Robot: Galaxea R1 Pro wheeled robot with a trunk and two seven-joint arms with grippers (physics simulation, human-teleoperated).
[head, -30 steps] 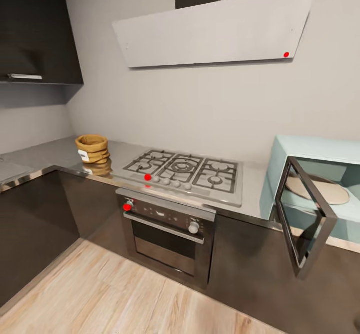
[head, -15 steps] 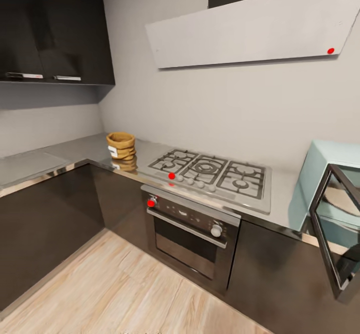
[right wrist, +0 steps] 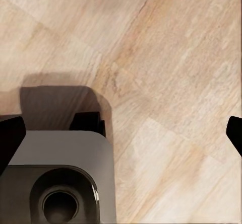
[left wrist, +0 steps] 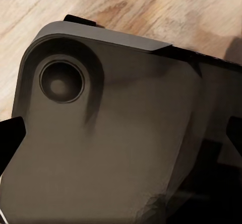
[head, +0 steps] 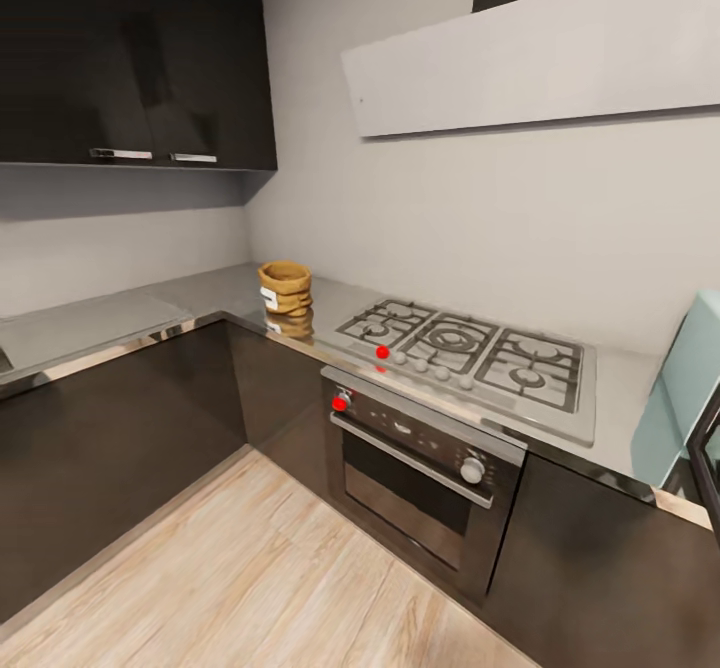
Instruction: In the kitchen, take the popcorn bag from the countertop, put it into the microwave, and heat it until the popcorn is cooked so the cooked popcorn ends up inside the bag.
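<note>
The bag (head: 285, 286) sits upright on the desk (head: 120, 313) near the corner, just beside the hob (head: 470, 353), w/ the oven (head: 425, 463) below the hob. The microwave (head: 690, 378) is at the far right edge of the head view, only a pale blue sliver plus a bit of dark door frame showing; it looks open, but that's a guess. Popcorn itself can't be made out.

Risks from here, as a judgement: the bag is well apart from the microwave, w/ the hob between, so a carry across could snag the burner grates or bump the knobs. The bag is soft and open-topped, so a tilted or over-hard grab may spill kernels. The swung-out door could get clipped by the base or an arm on approach.

Pincers: wrist views look down at the plank floor (right wrist: 166, 58) and the robot's own dark base (left wrist: 111, 133). Only dark finger tips at the frame edges; can't tell if either pincer is released or clenched. Nothing seen held.
</note>
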